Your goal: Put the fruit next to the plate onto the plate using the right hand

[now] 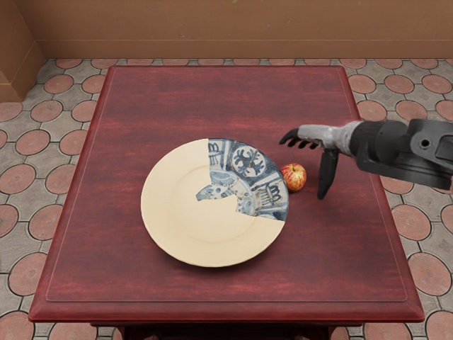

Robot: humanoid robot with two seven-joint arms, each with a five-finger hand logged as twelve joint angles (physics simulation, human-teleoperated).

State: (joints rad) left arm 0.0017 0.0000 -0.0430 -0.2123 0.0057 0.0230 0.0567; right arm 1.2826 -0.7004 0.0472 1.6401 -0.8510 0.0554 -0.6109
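We find the apple (294, 176) at seven o'clock from our right hand (315, 146), its fingers (301, 142) spread wide and empty; the plate (177, 212) lies beyond at nine.

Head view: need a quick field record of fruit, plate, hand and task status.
fruit: apple, red-yellow, on the table
fruit position: beside the right rim of the plate, not on it
plate: large, cream, with a blue patterned wedge, holding nothing
right hand: comes in from the right, fingers spread, thumb pointing down, just right of the apple
grasp: none, the hand holds nothing
left arm: out of view
task status: apple not yet picked up
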